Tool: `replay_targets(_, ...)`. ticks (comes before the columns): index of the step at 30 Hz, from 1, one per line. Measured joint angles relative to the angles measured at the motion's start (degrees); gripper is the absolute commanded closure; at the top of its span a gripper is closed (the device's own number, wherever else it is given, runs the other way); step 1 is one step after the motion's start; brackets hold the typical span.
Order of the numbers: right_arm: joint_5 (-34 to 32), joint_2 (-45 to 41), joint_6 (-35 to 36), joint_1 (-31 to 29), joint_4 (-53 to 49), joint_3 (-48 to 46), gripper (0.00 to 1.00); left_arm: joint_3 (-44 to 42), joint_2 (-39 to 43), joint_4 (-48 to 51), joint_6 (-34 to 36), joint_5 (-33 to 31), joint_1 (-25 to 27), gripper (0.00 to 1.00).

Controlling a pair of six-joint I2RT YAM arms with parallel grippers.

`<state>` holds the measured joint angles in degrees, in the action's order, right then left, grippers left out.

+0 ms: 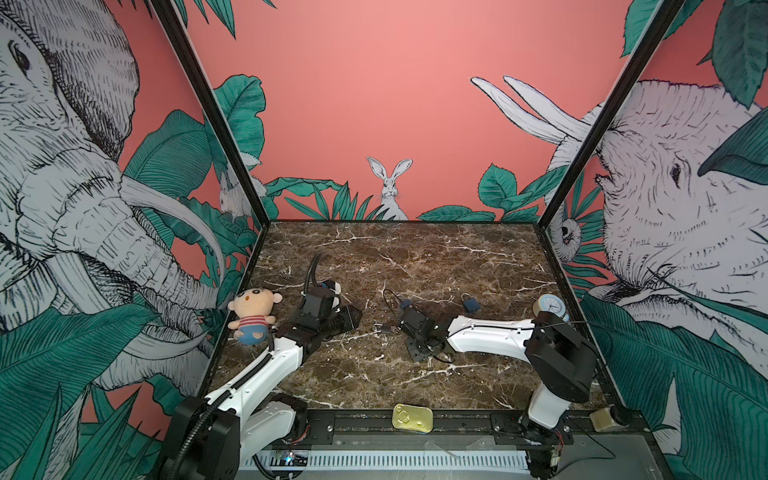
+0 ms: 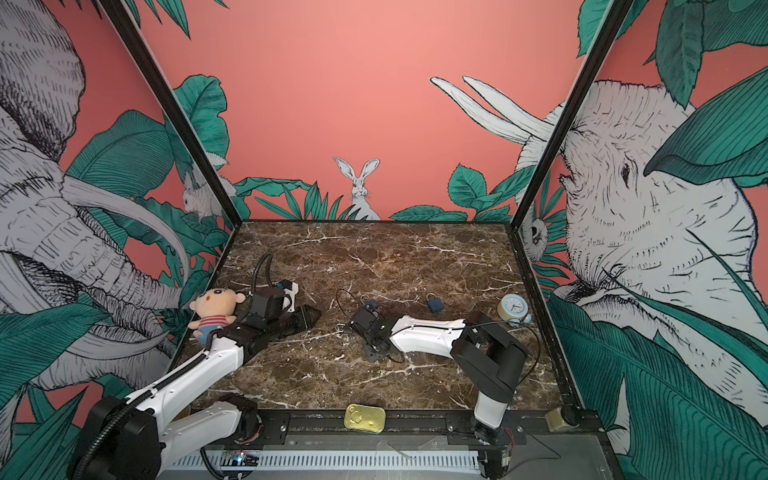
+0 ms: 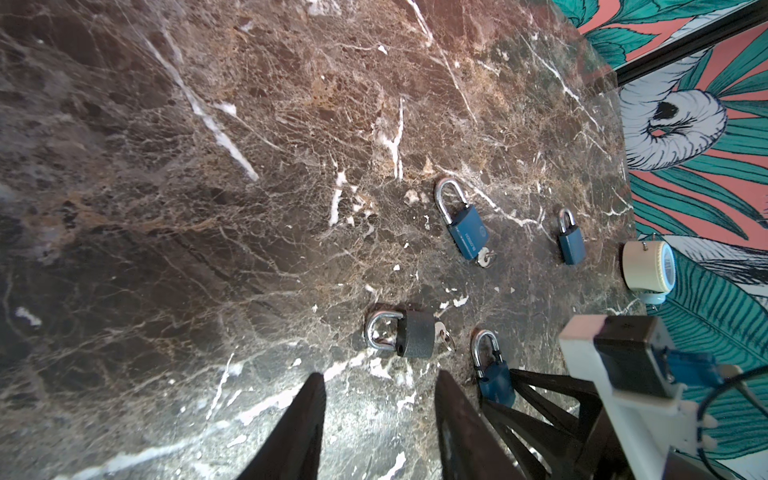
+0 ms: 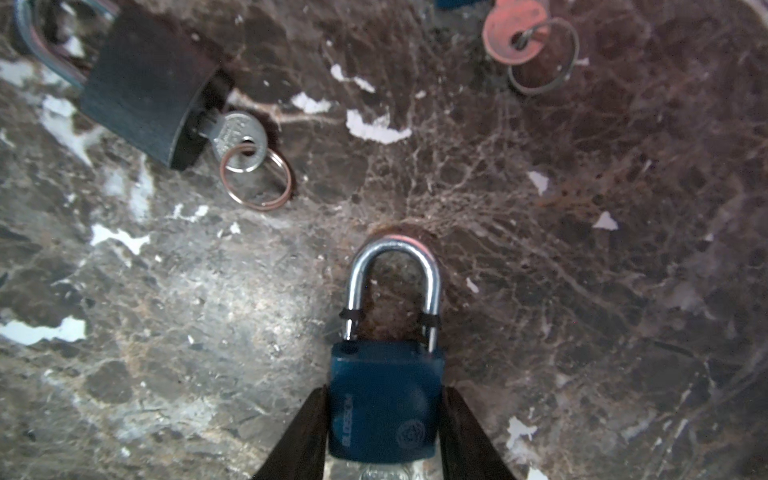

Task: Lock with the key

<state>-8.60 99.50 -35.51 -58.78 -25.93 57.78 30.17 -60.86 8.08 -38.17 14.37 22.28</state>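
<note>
**Surface** (image 1: 415, 257): brown marble with white veins, carrying everything below.

**Left arm** (image 1: 270, 365) and **right arm** (image 1: 486, 336): white and black, both reaching low over the marble.

**Left end effector** (image 3: 378, 376): fingers spread, with only bare marble between them.

**Right end effector** (image 4: 383, 392): fingers pressed against the two flanks of a blue padlock (image 4: 384, 407), pinching its body. The steel shackle (image 4: 392, 282) projects ahead of the fingertips.

**Plush doll** (image 1: 251, 316): beside the left arm, behind the left end effector.

**Alarm clock** (image 1: 550, 307): well behind the right end effector, near that arm's elbow.

**Pull-tab tin** (image 1: 412, 417): gold, well behind both end effectors, on the front rail.

**Dark grey padlock** (image 3: 415, 338): lies flat just ahead of the left end effector's fingertips, and ahead and to one side of the right end effector. A silver key (image 4: 239, 139) sits in its keyway and carries a split ring (image 4: 255, 178).

**Second blue padlock** (image 3: 469, 232): farther ahead of the left end effector, with a key in its base.

**Smaller blue padlock** (image 3: 571, 245): beyond that one, near the alarm clock.
</note>
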Motion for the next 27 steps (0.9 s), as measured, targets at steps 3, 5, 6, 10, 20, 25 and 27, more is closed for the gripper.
replay_targets(3,-0.02,0.31,-0.13,0.0,0.11,0.0,0.59,0.0,-0.35,-0.31,0.0,0.0,0.0,0.54)
replay_targets(5,-0.02,0.31,-0.33,0.0,0.13,0.0,0.6,0.0,-0.55,-0.31,0.0,0.02,0.0,0.54)
replay_targets(6,-0.02,0.33,-0.39,0.0,0.15,0.0,0.6,0.0,-0.63,-0.35,0.0,0.02,0.0,0.54)
replay_targets(10,-0.15,0.44,-1.01,-0.07,0.13,0.09,0.62,0.0,-1.03,-0.68,0.0,0.04,0.0,0.54)
replay_targets(20,-0.59,1.68,-1.81,-0.11,-0.52,1.66,0.61,0.0,-1.11,-0.72,0.0,0.17,-0.26,0.54)
replay_targets(25,-0.68,2.14,-1.84,-0.15,-0.9,2.14,0.58,0.0,-1.11,-0.72,0.0,0.17,-0.26,0.54)
replay_targets(27,-0.74,2.54,-1.81,-0.15,-0.92,2.34,0.59,0.0,-1.11,-0.72,0.0,0.17,-0.26,0.54)
